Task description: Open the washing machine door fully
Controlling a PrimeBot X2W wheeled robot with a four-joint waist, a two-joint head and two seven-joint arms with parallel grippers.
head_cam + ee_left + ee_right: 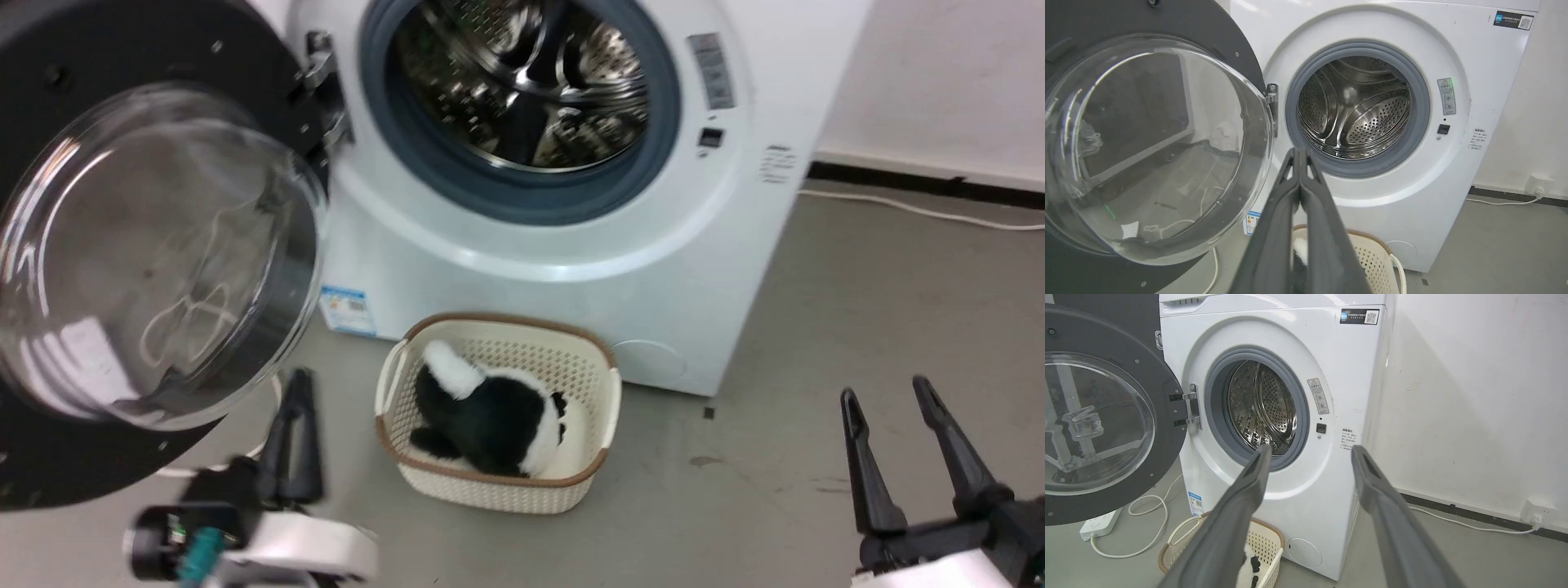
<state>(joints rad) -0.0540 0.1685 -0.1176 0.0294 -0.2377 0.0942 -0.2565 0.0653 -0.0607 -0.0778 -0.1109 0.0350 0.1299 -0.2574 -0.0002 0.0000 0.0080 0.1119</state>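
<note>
The white washing machine (571, 269) (1372, 212) (1331, 355) stands with its steel drum exposed. Its glossy black washing machine door (155, 261) (1151, 143) (1098, 420), with a bulging clear glass window, hangs swung wide to the left on its metal hinge (322, 82). My left gripper (295, 384) (1298, 153) is shut with nothing in it, just below and right of the door's lower rim. My right gripper (886, 390) (1310, 451) stands open over the floor at the right, well away from the door.
A cream basket (392, 408) (1267, 549) holding a black and white plush toy (490, 412) sits on the grey floor in front of the washer. A white power strip (1100, 524) and cable lie left of it. A white wall (1474, 396) stands to the right.
</note>
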